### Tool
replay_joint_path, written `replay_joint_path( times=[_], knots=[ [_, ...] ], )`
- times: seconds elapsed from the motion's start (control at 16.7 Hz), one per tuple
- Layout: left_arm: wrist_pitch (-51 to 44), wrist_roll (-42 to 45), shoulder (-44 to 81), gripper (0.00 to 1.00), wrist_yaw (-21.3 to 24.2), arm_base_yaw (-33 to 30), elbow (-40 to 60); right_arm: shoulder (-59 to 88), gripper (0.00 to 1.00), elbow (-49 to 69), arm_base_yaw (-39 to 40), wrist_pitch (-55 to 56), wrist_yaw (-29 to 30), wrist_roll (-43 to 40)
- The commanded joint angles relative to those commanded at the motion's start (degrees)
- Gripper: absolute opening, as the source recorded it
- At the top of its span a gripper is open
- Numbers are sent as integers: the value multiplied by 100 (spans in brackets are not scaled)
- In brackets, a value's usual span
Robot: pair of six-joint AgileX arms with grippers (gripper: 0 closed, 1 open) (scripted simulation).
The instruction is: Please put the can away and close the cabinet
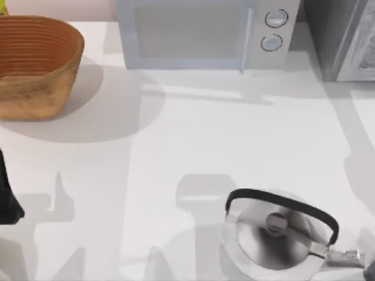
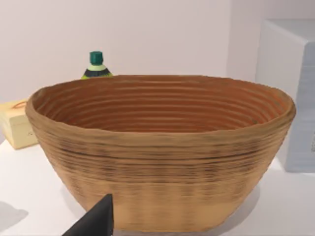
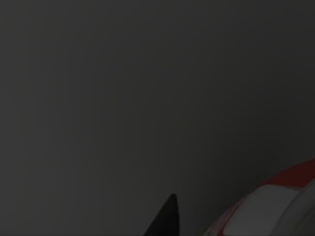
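Observation:
A small part of the can (image 3: 278, 204), red with a silver-white top, shows in the dark right wrist view. It lies close beside a black tip of my right gripper (image 3: 166, 219), in front of a dark grey surface. I cannot tell whether the can is held. The grey cabinet (image 1: 343, 35) stands at the table's back right corner, and I cannot tell how its door stands. My left gripper (image 1: 8, 196) is parked at the left edge of the table, facing the wicker basket (image 2: 162, 152).
A wicker basket (image 1: 35, 67) sits at the back left and a white microwave (image 1: 205, 32) at the back middle. A steel kettle (image 1: 275, 234) with a black handle stands front right. Behind the basket are a green-capped bottle (image 2: 96, 65) and a yellow box (image 2: 17, 123).

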Motion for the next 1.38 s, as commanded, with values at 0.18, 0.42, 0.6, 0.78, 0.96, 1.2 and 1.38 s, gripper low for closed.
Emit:
replay_joint_path(
  times=[0.18, 0.42, 0.6, 0.78, 0.96, 1.2, 1.38],
  knots=[
    [0, 0, 0, 100, 0, 0, 0, 0, 30, 0, 0, 0, 0, 0],
    [0, 0, 0, 100, 0, 0, 0, 0, 60, 0, 0, 0, 0, 0],
    [0, 0, 0, 100, 0, 0, 0, 0, 83, 0, 0, 0, 0, 0],
    [0, 0, 0, 100, 0, 0, 0, 0, 100, 0, 0, 0, 0, 0],
    [0, 0, 0, 100, 0, 0, 0, 0, 100, 0, 0, 0, 0, 0],
    [0, 0, 0, 100, 0, 0, 0, 0, 100, 0, 0, 0, 0, 0],
    [0, 0, 0, 100, 0, 0, 0, -51, 100, -56, 11, 22, -12, -12]
  ],
)
